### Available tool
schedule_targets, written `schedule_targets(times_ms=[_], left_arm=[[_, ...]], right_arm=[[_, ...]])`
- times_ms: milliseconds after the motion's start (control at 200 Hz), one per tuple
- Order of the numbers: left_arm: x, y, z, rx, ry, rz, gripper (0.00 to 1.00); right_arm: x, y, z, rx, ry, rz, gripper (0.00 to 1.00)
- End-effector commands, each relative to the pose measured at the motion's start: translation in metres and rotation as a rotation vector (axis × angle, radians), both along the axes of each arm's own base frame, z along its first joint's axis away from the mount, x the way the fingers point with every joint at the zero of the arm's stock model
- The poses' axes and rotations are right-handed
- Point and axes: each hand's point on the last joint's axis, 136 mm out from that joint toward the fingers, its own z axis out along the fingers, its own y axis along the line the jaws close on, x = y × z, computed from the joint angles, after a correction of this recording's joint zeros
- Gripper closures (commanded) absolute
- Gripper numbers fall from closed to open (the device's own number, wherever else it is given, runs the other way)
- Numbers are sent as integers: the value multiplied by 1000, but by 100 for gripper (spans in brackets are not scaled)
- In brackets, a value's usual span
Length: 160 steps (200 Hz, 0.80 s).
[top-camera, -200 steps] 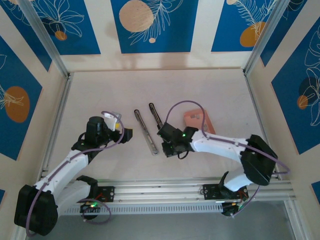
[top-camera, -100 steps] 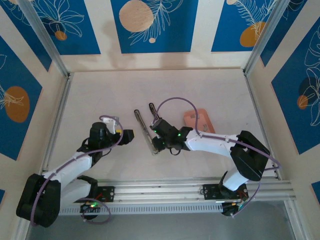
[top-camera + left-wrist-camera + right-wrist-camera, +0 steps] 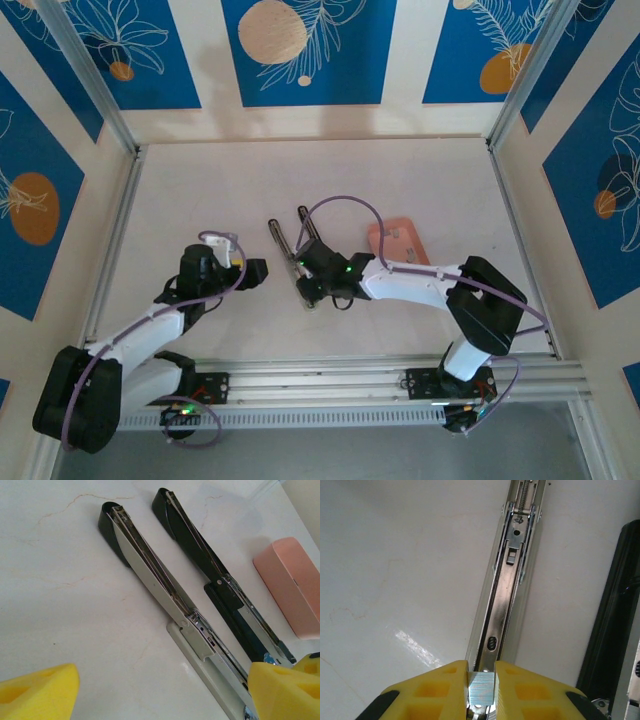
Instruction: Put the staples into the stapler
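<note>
My right tool (image 3: pixel 481 682) pinches the staples (image 3: pixel 481 694) over the grey stapler (image 3: pixel 502 615); my left tool (image 3: pixel 160 695) gapes wide beside it.

I see two long staplers lying on the worktop (image 3: pixel 300 180), side by side. The pale grey stapler (image 3: pixel 150 570) has its bare metal channel (image 3: pixel 502 610) facing up, and the black stapler (image 3: pixel 200 550) lies just to its right. A short, shiny strip of staples (image 3: pixel 481 689) is pinched in the right gripper (image 3: pixel 481 680) over the channel's near end; I can't tell whether it touches.
</note>
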Motion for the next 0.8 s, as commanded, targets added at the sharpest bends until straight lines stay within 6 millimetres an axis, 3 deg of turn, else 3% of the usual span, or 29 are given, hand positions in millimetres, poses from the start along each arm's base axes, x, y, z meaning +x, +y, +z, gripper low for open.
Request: schedule_targets(times_ms=[0,795], left_arm=[[4,-2,5,16,-16,-4,13],[3,-2,1,25,-5,-18,13]], right_arm=[[-5,8,2,-8,13,27,79],[-11,-1,-9,-86,24,-2,80]])
